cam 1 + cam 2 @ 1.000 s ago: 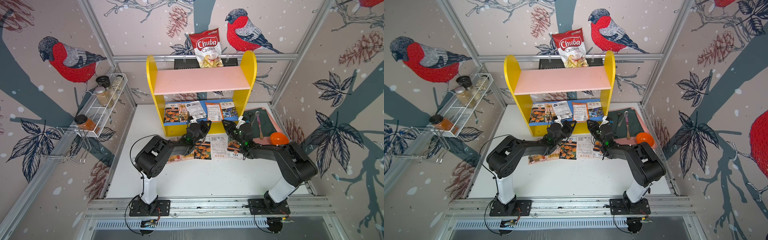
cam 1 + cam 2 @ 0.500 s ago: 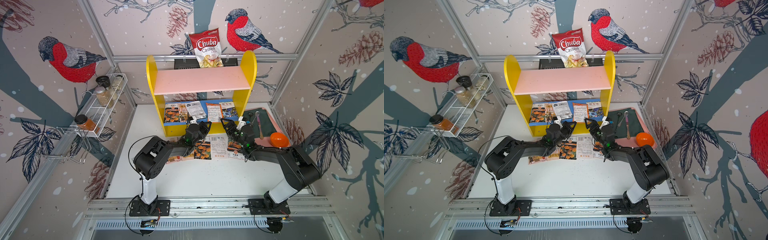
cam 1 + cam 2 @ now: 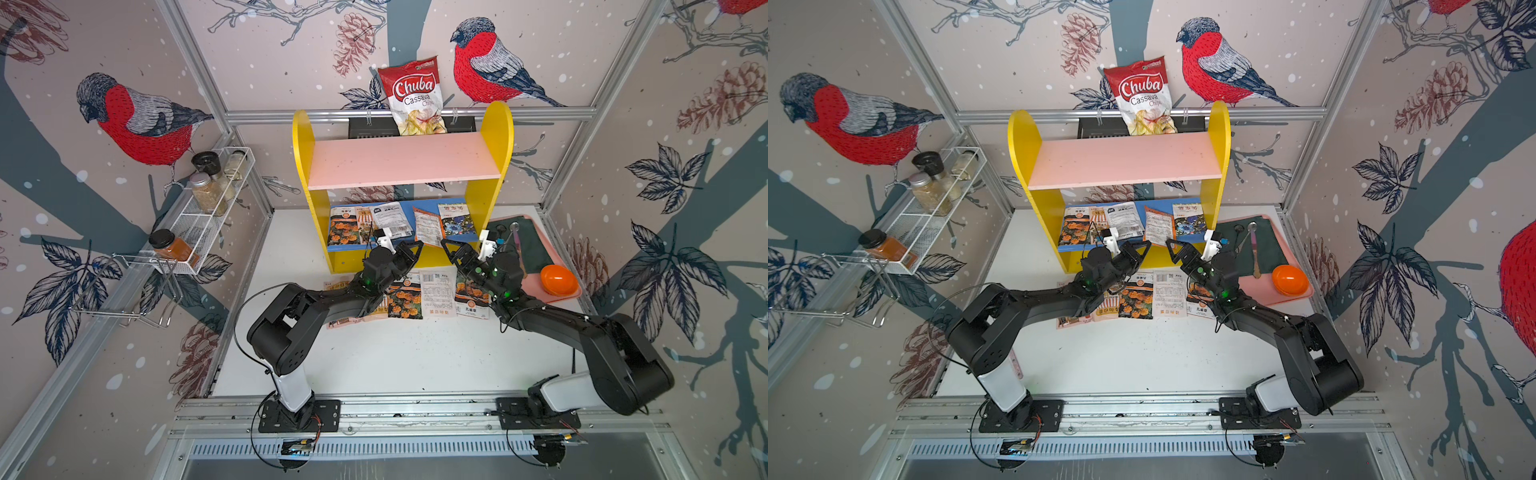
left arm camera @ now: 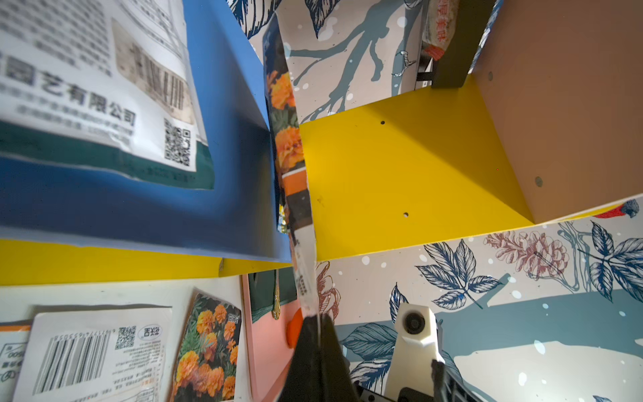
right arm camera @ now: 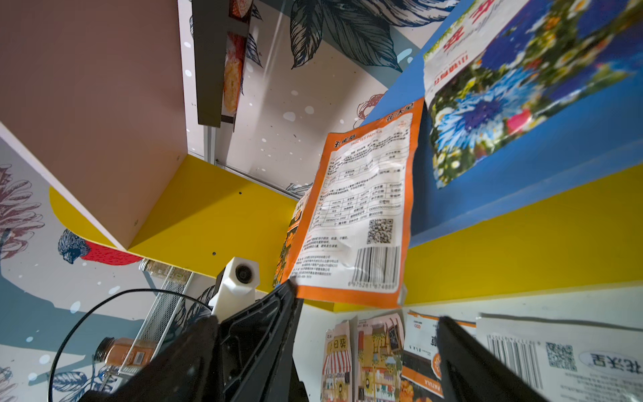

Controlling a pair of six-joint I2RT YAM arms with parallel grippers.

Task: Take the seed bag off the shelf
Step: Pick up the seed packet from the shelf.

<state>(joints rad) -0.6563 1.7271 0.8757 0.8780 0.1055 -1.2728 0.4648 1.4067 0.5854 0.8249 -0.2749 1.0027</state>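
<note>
The left claw (image 4: 313,325) is clamped on a corner of the bag (image 5: 358,209), at the front edge of the shelf (image 3: 496,137). The right claw (image 3: 457,249) gapes wide, the bag just ahead of it.

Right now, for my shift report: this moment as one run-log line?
left gripper: shut on orange-edged seed bag | right gripper: open, empty | bag: tilted up at shelf front

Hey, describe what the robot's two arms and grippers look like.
Both the left arm and right arm are matte black with chunky rounded joints, each on a white base segment and trailing a thin black cable. Small green lights glow near the wrists. The left gripper and right gripper have black tapered fingers beside a white mount.
</note>
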